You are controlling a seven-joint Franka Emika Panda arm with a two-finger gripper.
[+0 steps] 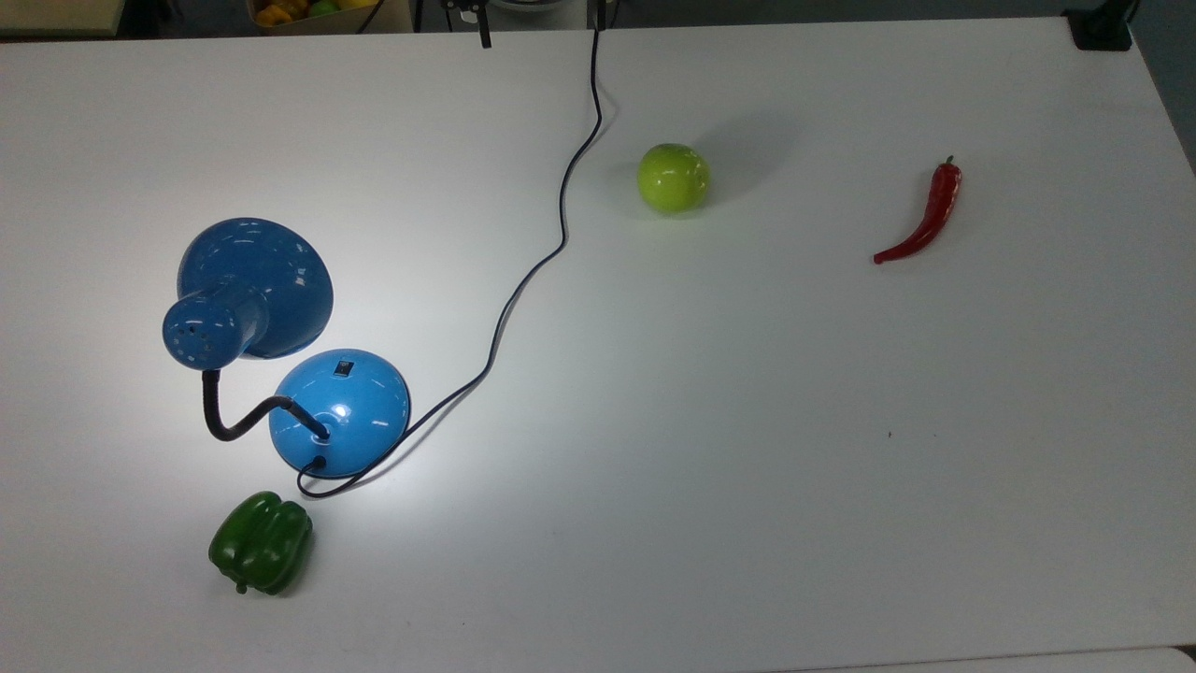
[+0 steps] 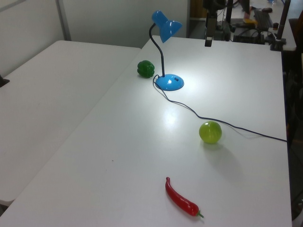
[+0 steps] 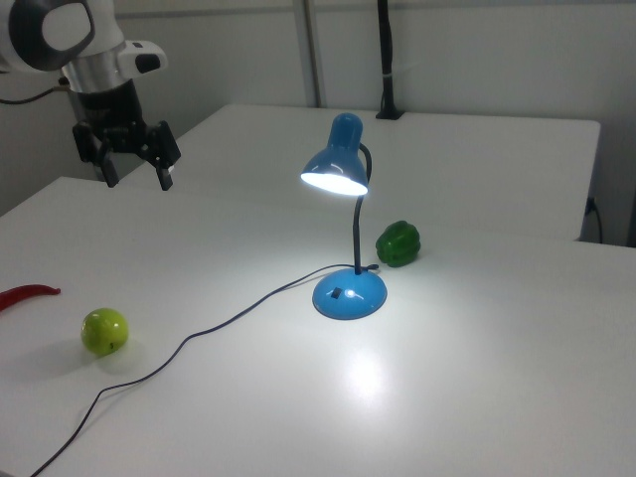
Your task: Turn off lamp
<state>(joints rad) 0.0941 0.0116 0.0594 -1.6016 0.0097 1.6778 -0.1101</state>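
Observation:
The blue lamp stands on the white table (image 1: pixel 747 421) and is lit, casting a bright pool around its domed base (image 1: pixel 341 411) (image 2: pixel 169 82) (image 3: pixel 349 294). A small black switch (image 1: pixel 343 367) (image 3: pixel 338 293) sits on the base. The cone shade (image 1: pixel 257 285) (image 2: pixel 166 26) (image 3: pixel 336 164) points down from a black bendy neck (image 1: pixel 234 425). My gripper (image 3: pixel 137 177) hangs open above the table at the right view's upper left, well away from the lamp, with nothing between its fingers.
The black cord (image 1: pixel 561 215) snakes from the base to the far table edge. A green bell pepper (image 1: pixel 262 542) (image 3: pixel 398 242) lies beside the base. A green apple (image 1: pixel 673 178) (image 3: pixel 104 331) and a red chili (image 1: pixel 925 220) (image 2: pixel 182 198) lie farther off.

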